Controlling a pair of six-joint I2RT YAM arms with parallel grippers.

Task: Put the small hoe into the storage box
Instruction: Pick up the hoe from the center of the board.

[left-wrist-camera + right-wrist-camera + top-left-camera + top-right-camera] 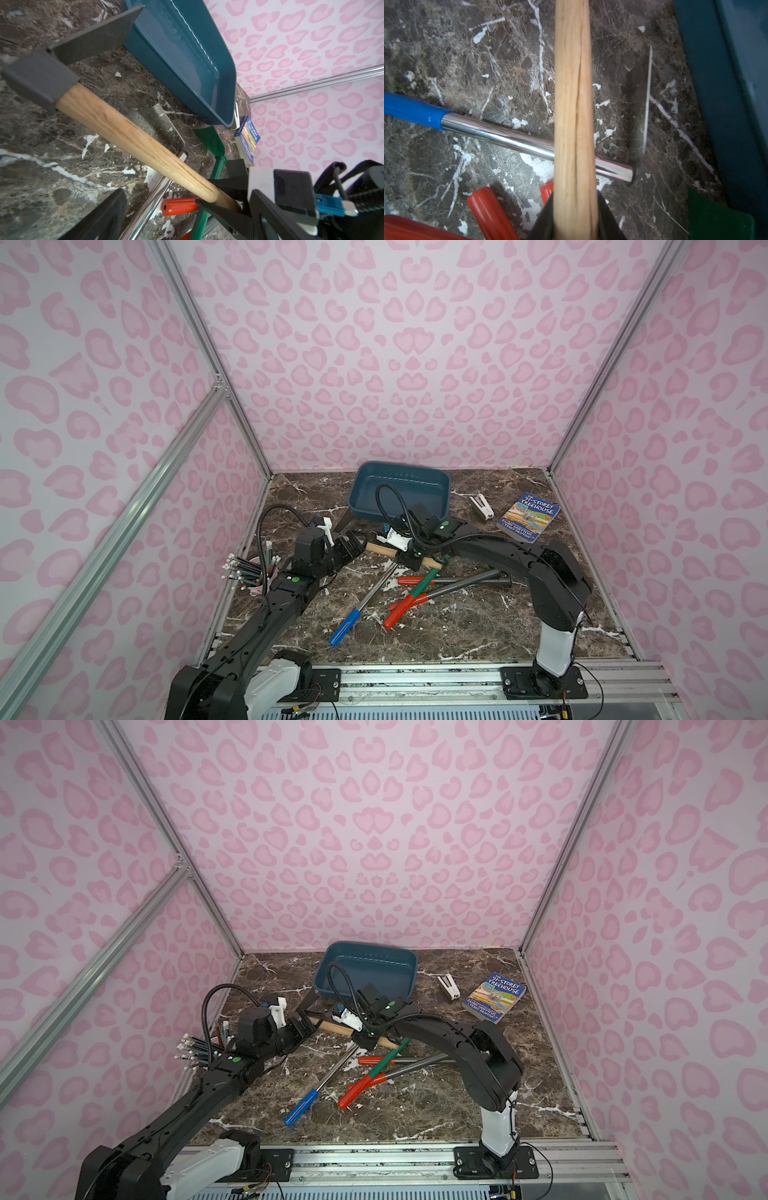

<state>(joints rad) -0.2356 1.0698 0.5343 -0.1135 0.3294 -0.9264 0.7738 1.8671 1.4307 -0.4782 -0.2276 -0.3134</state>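
1. Nearest the rail, a blue-handled tool (345,626) and red-handled tools (397,613) are noted lying crossed on the marble table (478,626). None is wanted for the task.
2. At mid-table the small hoe (378,549) is found outside the storage box. Its wooden handle is clamped in the right pincer (409,559) near the butt end. The left pincer (353,545) is held wide apart just beside the handle, gripping nothing.
3. Farther off, the storage box (415,483) stands by the back wall with nothing seen in it. A stapler (482,506) and a book (530,516) lie beside it.
4. The grasp is judged made and the carry not yet done. The next move is judged to call for a lift that takes the dark head over the rim, then a swing toward the box. The long handle may need to be laid along the box's length.
5. Only the left wrist view shows the hoe's head (39,76) whole, with the blade tip close against the box's near corner. Contact cannot be settled. In both top views only a dark wedge of blade is seen past the left pincer.
6. Both wrist views show the handle crossing above a chrome shaft (508,139), with black fingers (607,224) pressed to the wood on both sides.
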